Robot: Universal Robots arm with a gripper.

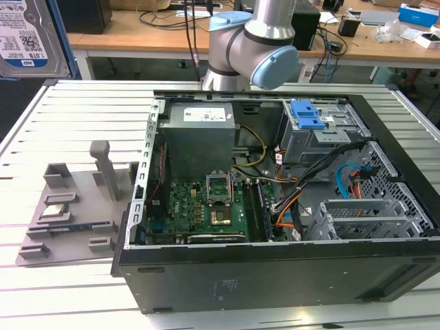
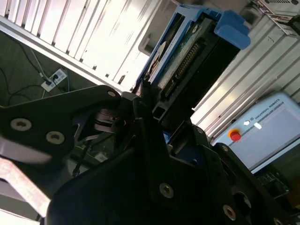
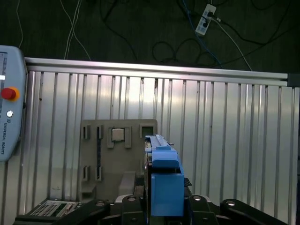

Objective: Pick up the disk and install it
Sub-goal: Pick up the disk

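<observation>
Your slatted aluminium table (image 1: 82,103) carries the open computer case (image 1: 275,275), which lies on its side with the motherboard facing up. The grey drive cage with the blue latch (image 1: 309,117) sits at the case's far corner. The arm (image 1: 254,48) rises behind the case.

On the exterior view's left, beside the case, lies the grey holder tray (image 1: 75,206). You can see it from above in the first wrist view (image 3: 117,159).

The disk (image 1: 31,34) is up in the air at the exterior view's upper left, well apart from the case, with its label facing the camera. In the first wrist view the disk (image 3: 165,187) stands edge-on with its blue frame toward you, and the tray is on the table below.

Your gripper (image 2: 149,110) is clamped on the disk's end; the black fingers (image 2: 140,105) press against it.

The small square chip (image 3: 117,135) rests in a pocket of the tray.
</observation>
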